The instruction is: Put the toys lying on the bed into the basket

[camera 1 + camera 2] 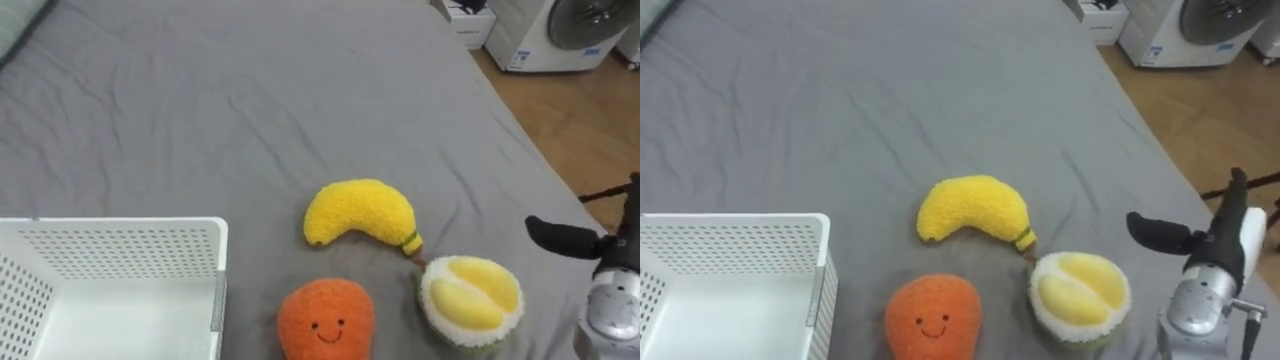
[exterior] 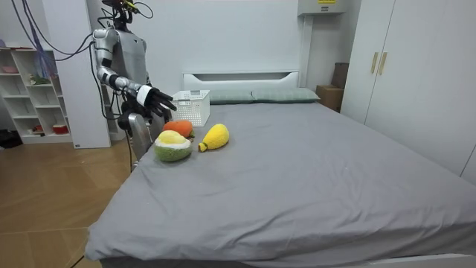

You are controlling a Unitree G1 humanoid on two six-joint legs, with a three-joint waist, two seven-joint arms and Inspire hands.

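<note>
Toys lie together in the lower middle of the eye views, on the grey sheet of the bed [image 1: 890,90]. A plush banana [image 1: 970,210] sits highest of the three: fuzzy bright yellow, curved, with a small green and brown stem tip at its lower right end. Below it and slightly left is a plush orange [image 1: 932,318], fuzzy, rounded, with a little stitched smiling face. To the right of the orange is a plush half fruit [image 1: 1080,295] with pale yellow lobes inside a cream rim and a green underside. The banana's stem end is just beside this half fruit. The orange and the half fruit are near each other but apart.

A white plastic basket [image 1: 740,245] with perforated walls fills the lower left corner, just beside the orange, and looks empty inside.

The right hand [image 1: 1215,248] hangs at the lower right edge, beside the half fruit but not touching it, its dark fingers straight and its thumb pointing out to the left, holding nothing.

In the room view the robot stands at the bed's edge on the room view's left, by the toys and basket.
</note>
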